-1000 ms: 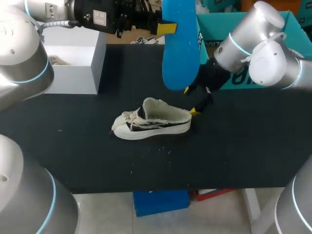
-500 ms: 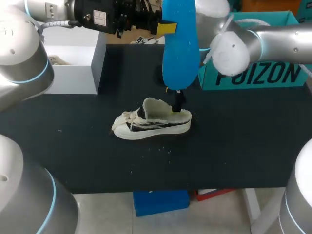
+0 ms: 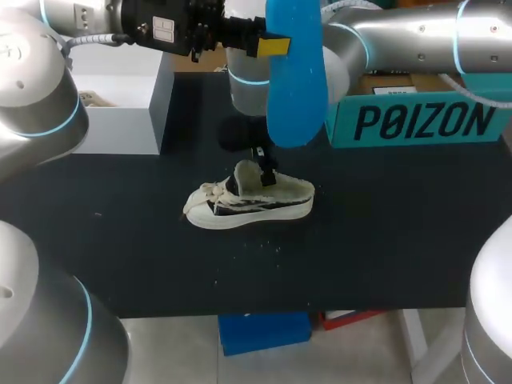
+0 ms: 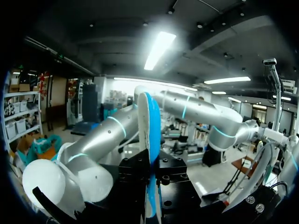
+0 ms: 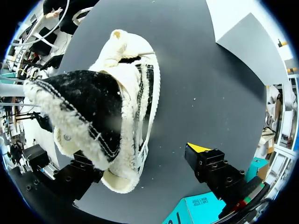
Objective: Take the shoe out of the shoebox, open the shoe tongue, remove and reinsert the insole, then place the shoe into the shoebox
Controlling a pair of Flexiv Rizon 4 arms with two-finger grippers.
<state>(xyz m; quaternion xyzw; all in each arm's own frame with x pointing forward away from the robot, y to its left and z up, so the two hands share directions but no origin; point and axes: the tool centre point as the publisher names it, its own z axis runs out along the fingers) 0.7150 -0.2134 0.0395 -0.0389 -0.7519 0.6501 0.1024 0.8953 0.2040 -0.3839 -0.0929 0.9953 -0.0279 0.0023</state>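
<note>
A white low shoe (image 3: 248,202) with black stripes and fleece lining lies on its sole mid-table, toe to the left. My left gripper (image 3: 274,46) is shut on a blue insole (image 3: 296,88) and holds it high above the shoe, hanging down. In the left wrist view the insole (image 4: 150,140) stands edge-on, pinched in that gripper (image 4: 152,175). My right gripper (image 3: 264,166) is open, low over the shoe's mouth just behind the tongue. Seen from the right wrist, the shoe (image 5: 126,107) sits ahead with its heel end between the spread fingers (image 5: 211,165) of that gripper (image 5: 140,168).
The teal shoebox (image 3: 416,120) stands at the back right, behind my right arm; its corner (image 5: 196,207) shows under the right gripper. A white box (image 3: 120,104) stands at the back left. Bare black tabletop (image 3: 384,248) lies in front of the shoe.
My right arm has swung left from beside the shoe's heel to above its opening, uncovering the shoebox front. The left gripper and insole have not moved.
</note>
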